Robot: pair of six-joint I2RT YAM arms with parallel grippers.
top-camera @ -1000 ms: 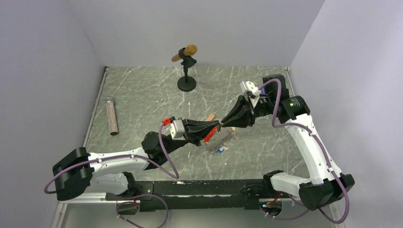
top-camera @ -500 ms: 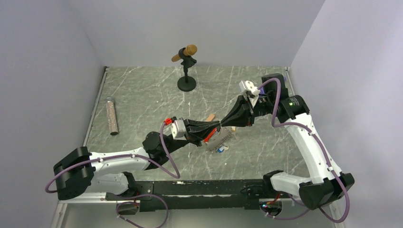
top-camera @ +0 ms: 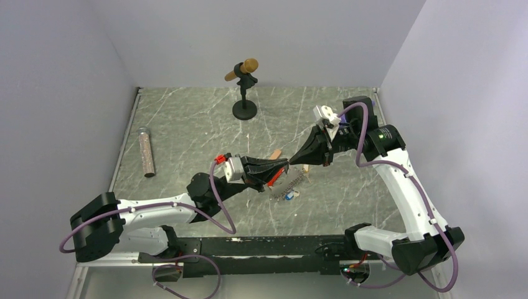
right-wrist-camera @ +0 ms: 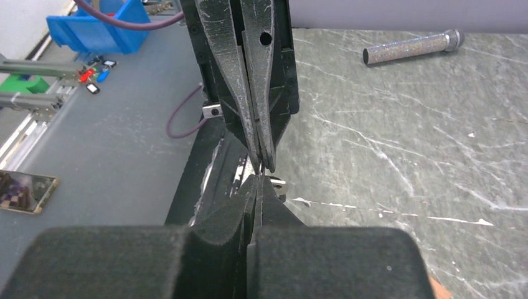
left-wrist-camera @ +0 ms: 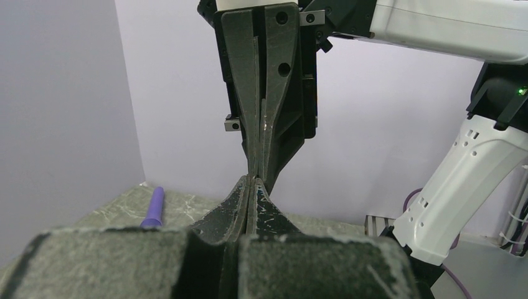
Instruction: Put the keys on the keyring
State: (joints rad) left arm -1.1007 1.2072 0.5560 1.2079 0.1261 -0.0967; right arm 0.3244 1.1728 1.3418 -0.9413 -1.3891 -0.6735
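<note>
My left gripper (top-camera: 286,163) and right gripper (top-camera: 292,163) meet tip to tip above the middle of the table, both shut. In the right wrist view a small silvery piece with a hole (right-wrist-camera: 278,184) sticks out beside the joined tips. I cannot tell which jaws pinch it, or whether it is one of the keys. The keyring is below the left fingers: a blue tag (top-camera: 289,195) with a small ring. In the left wrist view the right gripper (left-wrist-camera: 257,169) stands straight above my own shut tips (left-wrist-camera: 252,179).
A tan block (top-camera: 275,154) lies just behind the grippers. A black stand with a brown-headed microphone (top-camera: 244,109) is at the back centre. A glittery cylinder (top-camera: 147,152) lies near the left wall. A purple stick (left-wrist-camera: 154,205) rests on the table in the left wrist view.
The right gripper's jaws have closed against the left gripper's tips. Both arms have hardly shifted, and the keyring lies where it was.
</note>
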